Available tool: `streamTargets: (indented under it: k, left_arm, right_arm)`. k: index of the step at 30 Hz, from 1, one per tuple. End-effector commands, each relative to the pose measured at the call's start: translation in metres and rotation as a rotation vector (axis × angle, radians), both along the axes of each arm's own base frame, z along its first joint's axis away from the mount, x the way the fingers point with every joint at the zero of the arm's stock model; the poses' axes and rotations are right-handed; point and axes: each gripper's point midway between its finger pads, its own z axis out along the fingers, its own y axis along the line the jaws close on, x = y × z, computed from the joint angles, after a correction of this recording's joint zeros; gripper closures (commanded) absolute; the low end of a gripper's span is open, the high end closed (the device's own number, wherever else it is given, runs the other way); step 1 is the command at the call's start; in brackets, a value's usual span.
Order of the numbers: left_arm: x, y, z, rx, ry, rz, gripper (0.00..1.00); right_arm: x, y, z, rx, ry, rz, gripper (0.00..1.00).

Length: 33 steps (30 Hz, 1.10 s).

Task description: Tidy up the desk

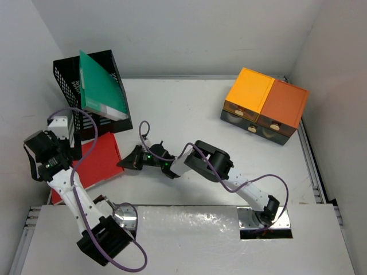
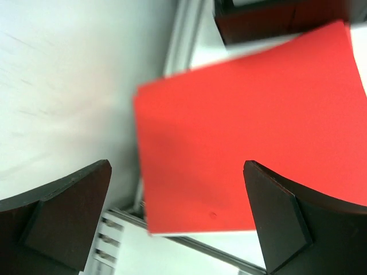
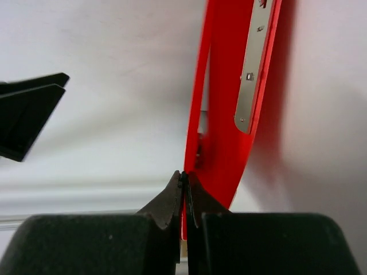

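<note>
Pinching the red folder [image 3: 229,114] by its thin edge, the right end effector [image 3: 183,186] sits clamped at lower centre; I would lift slowly so the cover does not flex or slip; the left end effector [image 2: 178,172] gapes wide above the folder; the white worktop [image 1: 189,114] fills mid-frame.

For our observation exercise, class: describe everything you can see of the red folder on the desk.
The red folder is a thin, flat, rectangular file of plain red card or plastic. It lies at the left of the white desk, just in front of the black mesh rack. The right wrist view shows a silvery riveted metal strip along one face. The right gripper is shut on its right edge. The open left gripper hovers above, not touching.
</note>
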Motion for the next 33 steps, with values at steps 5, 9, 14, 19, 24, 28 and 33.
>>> streamTargets:
  k: [5, 9, 14, 19, 24, 28, 33]
  left_arm:
    - [-0.015, -0.015, 0.031, 0.124, 0.059, -0.171, 0.05]
    - [-0.032, -0.041, 0.038, 0.213, 0.178, -0.418, 0.07]
    - [-0.048, -0.071, 0.026, 0.308, 0.292, -0.736, 0.07]
    - [-0.054, -0.083, 0.002, 0.308, 0.327, -0.852, 0.0]
    - [-0.05, -0.079, -0.02, 0.308, 0.322, -0.841, 0.0]
    - [-0.039, -0.07, -0.036, 0.34, 0.303, -0.84, 0.01]
    - [-0.011, -0.052, -0.045, 0.427, 0.232, -0.836, 0.0]
  right_arm:
    - [0.02, -0.004, 0.136, 0.305, 0.014, -0.064, 1.0]
    - [0.034, -0.023, 0.162, 0.309, -0.018, -0.158, 1.0]
    - [0.047, -0.026, 0.172, 0.252, -0.068, -0.207, 1.0]
    - [0.055, -0.019, 0.169, 0.223, -0.049, -0.229, 1.0]
    - [0.058, -0.014, 0.168, 0.189, -0.061, -0.242, 1.0]
    - [0.06, -0.007, 0.168, 0.168, -0.067, -0.24, 1.0]
    - [0.061, -0.005, 0.163, 0.15, -0.064, -0.251, 1.0]
